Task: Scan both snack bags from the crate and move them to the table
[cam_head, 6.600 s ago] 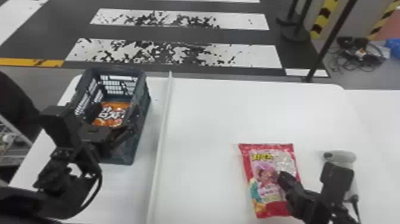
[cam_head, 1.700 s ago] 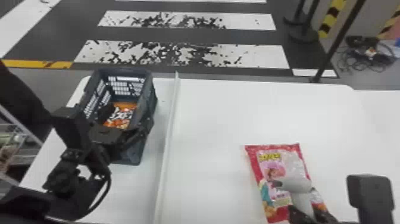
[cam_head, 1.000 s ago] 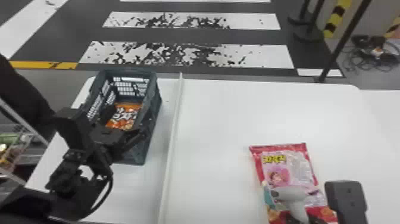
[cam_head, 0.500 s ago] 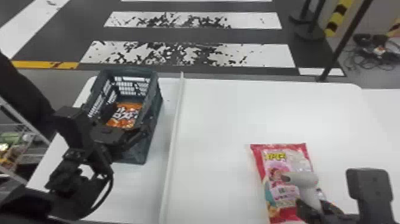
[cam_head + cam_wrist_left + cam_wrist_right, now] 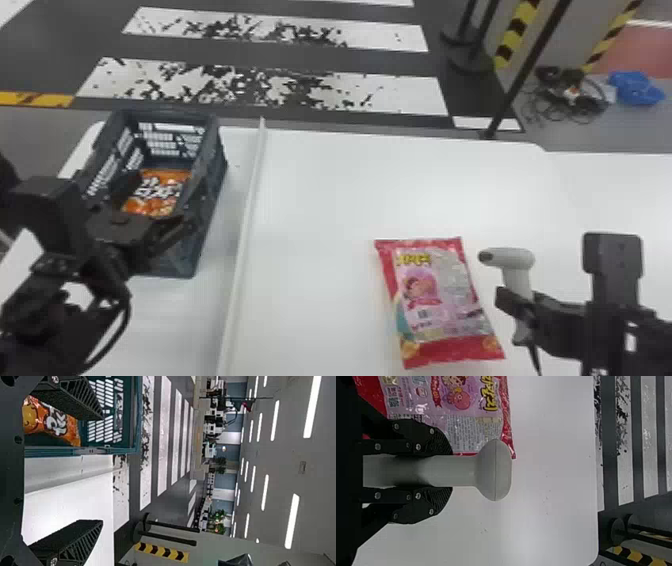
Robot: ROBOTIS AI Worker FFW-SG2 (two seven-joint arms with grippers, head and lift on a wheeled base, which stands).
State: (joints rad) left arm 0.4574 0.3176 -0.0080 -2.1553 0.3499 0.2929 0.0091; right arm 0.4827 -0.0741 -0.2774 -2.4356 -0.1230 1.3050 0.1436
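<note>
The red bag [image 5: 434, 295] lies flat on the counter [image 5: 320, 200], right of centre, its printed barcode patch [image 5: 424, 314] facing up. Just to its right is the scanner [image 5: 517, 260], with the right gripper [image 5: 449, 471] around its handle, jaws pinching it from both sides. Farther off, left of a pale ridge [image 5: 248, 200] running from near to far, stands the crate [image 5: 216, 175]. The orange bag [image 5: 162, 187] lies inside it. The left gripper [image 5: 102, 470] waits at the crate, its jaws spread wide, with nothing between them. The job looks roughly half done: one bag is out on the counter and, judging by the scanner's place beside it, has probably been scanned, though no picture confirms a reading. The orange bag has yet to be lifted out, and most likely scanned too. Compared with half a second ago, the scanner's head has moved off the red bag's right half, which it covered in the head view, to a spot clear of its right edge. The red bag and the crate keep the same places relative to each other, while the head view itself has shifted slightly.
</note>
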